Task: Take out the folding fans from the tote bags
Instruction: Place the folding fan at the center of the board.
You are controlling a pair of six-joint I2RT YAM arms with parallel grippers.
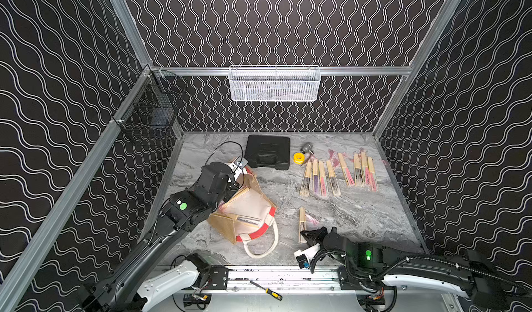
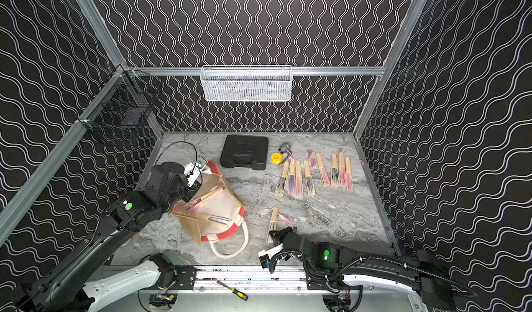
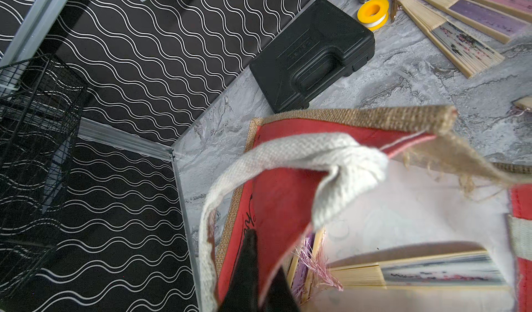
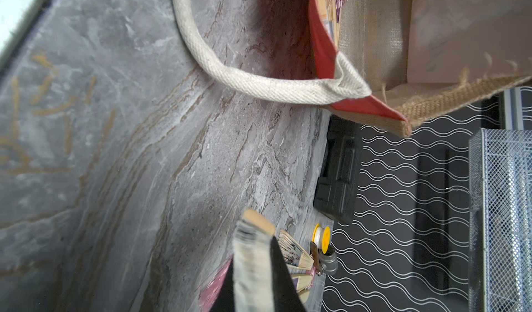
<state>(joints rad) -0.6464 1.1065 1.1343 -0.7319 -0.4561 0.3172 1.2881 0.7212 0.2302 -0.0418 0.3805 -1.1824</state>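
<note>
Jaws of the left gripper (image 3: 264, 255) are clenched on the red printed rim of the tote bag (image 1: 223, 228). The bag sits on the marble table (image 1: 359, 224) with its mouth facing up and its white lining showing. Jaws of the right gripper (image 4: 253, 276) are grasping one closed folding fan (image 1: 301, 221), just to the right of the bag. Two more fans (image 2: 205, 198) lie inside the bag on the lining. A row of fans (image 1: 333, 178) lies side by side farther right of the bag, well apart from it. Behind the bag sits a black case (image 1: 267, 155), with a yellow spool (image 1: 298, 157) just beside the case. A white rope handle (image 1: 266, 245) trails from the bag's near side.
</note>
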